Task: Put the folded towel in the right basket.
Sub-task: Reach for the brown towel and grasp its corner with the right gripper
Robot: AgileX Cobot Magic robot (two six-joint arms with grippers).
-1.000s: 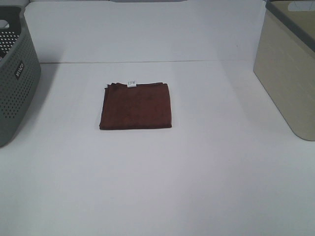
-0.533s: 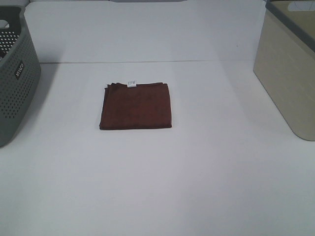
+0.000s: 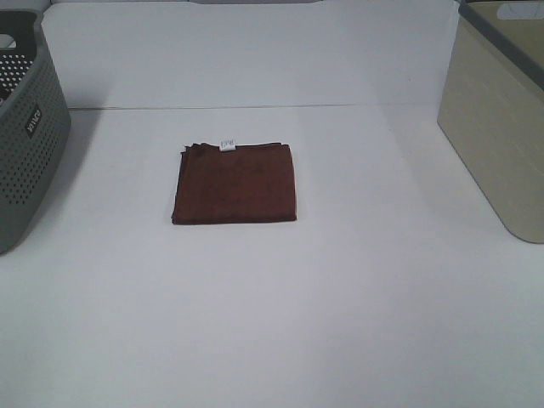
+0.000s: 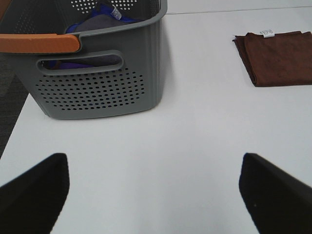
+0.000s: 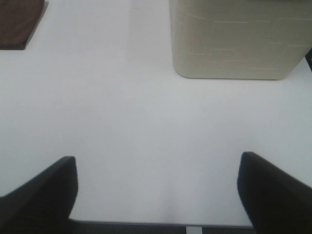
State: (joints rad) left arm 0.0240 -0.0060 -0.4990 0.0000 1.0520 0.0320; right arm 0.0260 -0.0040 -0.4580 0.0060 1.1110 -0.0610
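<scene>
The folded dark brown towel [image 3: 235, 183] lies flat on the white table, with a small white tag on its far edge. It also shows in the left wrist view [image 4: 278, 57] and at a corner of the right wrist view [image 5: 19, 22]. The right basket [image 3: 501, 119] is beige with a grey rim, at the table's right side; the right wrist view [image 5: 239, 39] shows its wall. My left gripper [image 4: 153, 195] is open and empty, above the table near the grey basket. My right gripper [image 5: 156, 195] is open and empty, in front of the beige basket. Neither arm shows in the exterior view.
A grey perforated basket [image 3: 25, 136] stands at the left edge; in the left wrist view [image 4: 97, 73] it has an orange handle and holds blue and grey cloth. The white table [image 3: 297, 297] extends to a back wall.
</scene>
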